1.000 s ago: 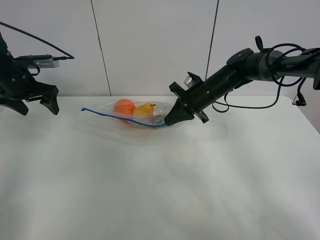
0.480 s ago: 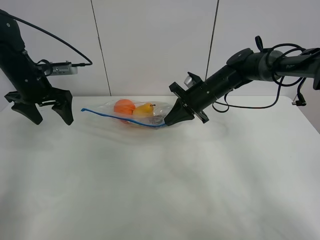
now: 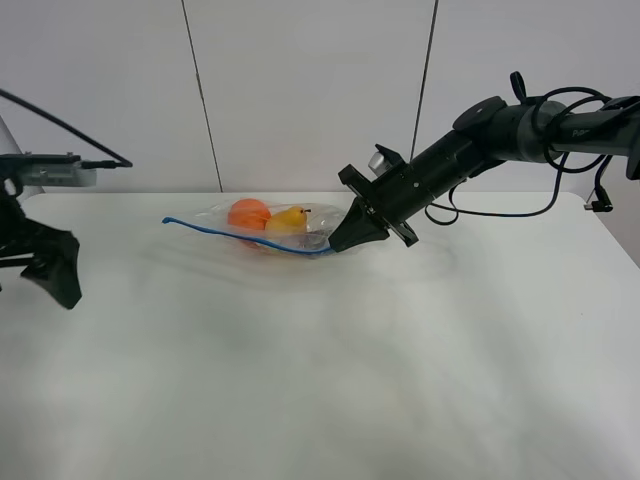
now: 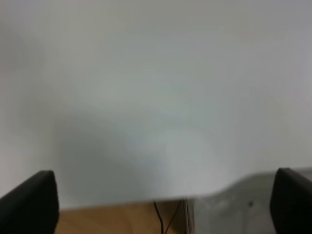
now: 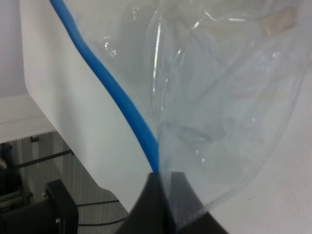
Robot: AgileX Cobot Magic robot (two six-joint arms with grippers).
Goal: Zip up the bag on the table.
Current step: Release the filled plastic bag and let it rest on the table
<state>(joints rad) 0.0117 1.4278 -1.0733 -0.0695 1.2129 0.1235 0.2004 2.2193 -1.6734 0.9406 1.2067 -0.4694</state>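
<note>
The clear bag [image 3: 272, 228] lies at the back middle of the white table [image 3: 320, 360]. An orange item and a yellow item show through it. Its blue zipper strip [image 3: 240, 236] runs from the bag's left end to the right end. My right gripper [image 3: 337, 244] is shut on the right end of the zipper strip. The right wrist view shows its tips [image 5: 161, 187] pinching the blue strip [image 5: 109, 83] and clear plastic [image 5: 219, 97]. My left gripper [image 3: 35, 272] is open and empty at the table's far left, well away from the bag. Its fingers [image 4: 30, 204] are wide apart.
The right arm [image 3: 470, 150] reaches in from the back right above the table. A black cable [image 3: 500, 212] hangs behind it. A grey panelled wall [image 3: 300, 90] stands behind the table. The left wrist view shows the table edge with floor and a cable [image 4: 161, 219] below.
My left gripper swung toward the bag's left end, then went back left and toward the front, to the table's left edge. The right gripper and the bag have not moved.
</note>
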